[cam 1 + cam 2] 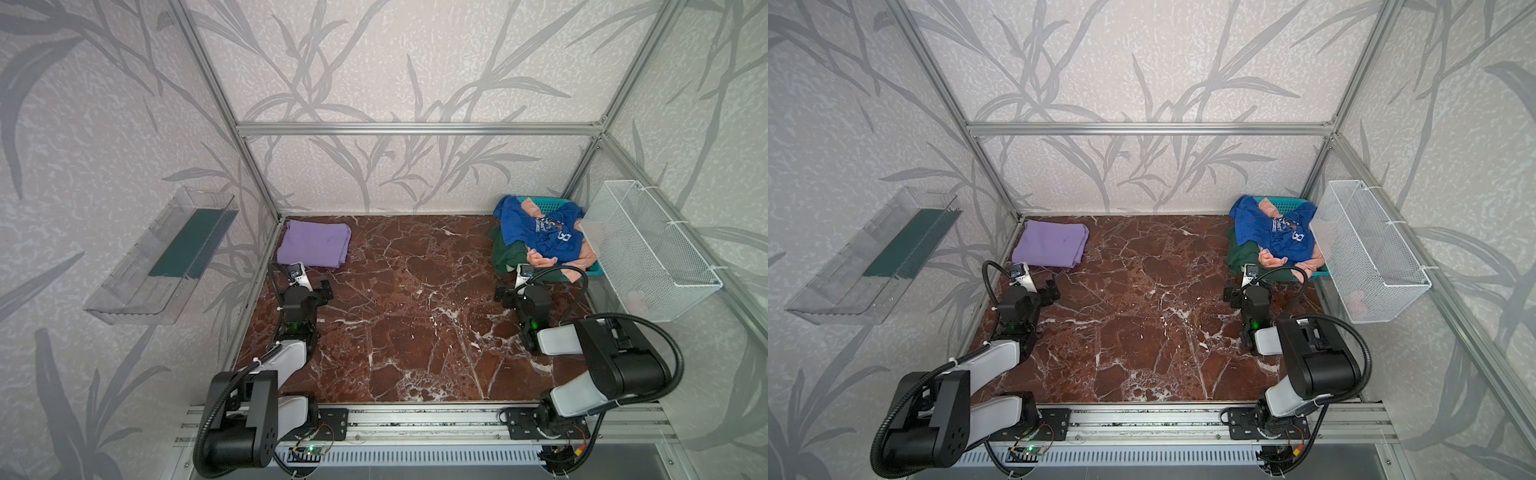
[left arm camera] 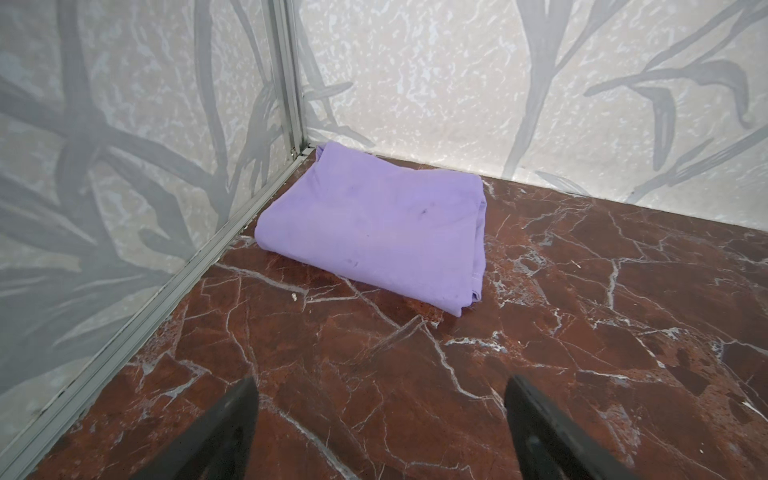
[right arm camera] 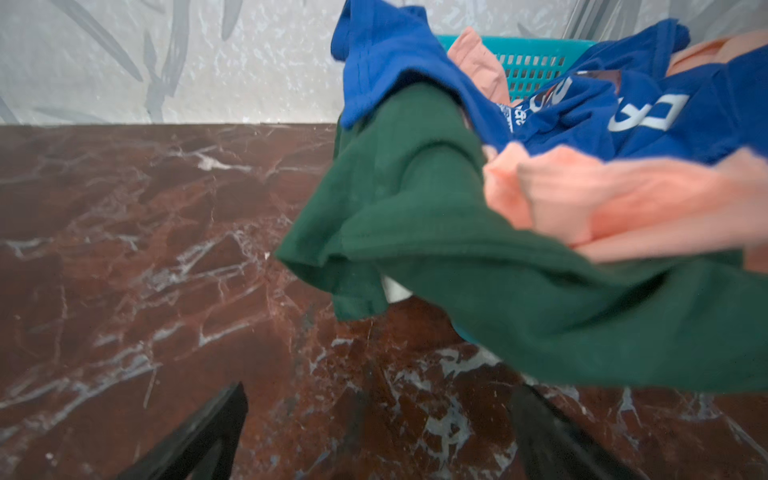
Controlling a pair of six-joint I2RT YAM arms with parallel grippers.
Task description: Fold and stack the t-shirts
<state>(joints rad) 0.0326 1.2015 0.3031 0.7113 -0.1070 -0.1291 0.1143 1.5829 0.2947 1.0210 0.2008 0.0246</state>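
In both top views the folded purple shirt [image 1: 313, 243] lay far left, while the blue shirt [image 1: 523, 228], peach shirt [image 1: 544, 259] and green shirt [image 1: 507, 255] spilled over the basket [image 1: 536, 201] far right. The left wrist view showed the left gripper [image 2: 381, 380] spread and empty. The right wrist view showed the right gripper [image 3: 380, 386] likewise, facing the green shirt.

At 1 o'clock on the table [image 1: 415, 311]: teal basket [image 1: 555, 201] mostly buried under shirts, only rim bits show. The dark green shirt [image 1: 505, 255] lies partly under the blue shirt [image 1: 536, 232] and the peach shirt [image 1: 542, 261]. Blue's white print crumpled, unreadable. The wire basket [image 1: 648, 249] hides the pile's 3 o'clock side. Right wrist view: green and peach cloth blurred, cut by frame edge. For the left gripper [image 2: 380, 384] and right gripper [image 3: 380, 390], only fingertips in wrist frames, rest cut off.
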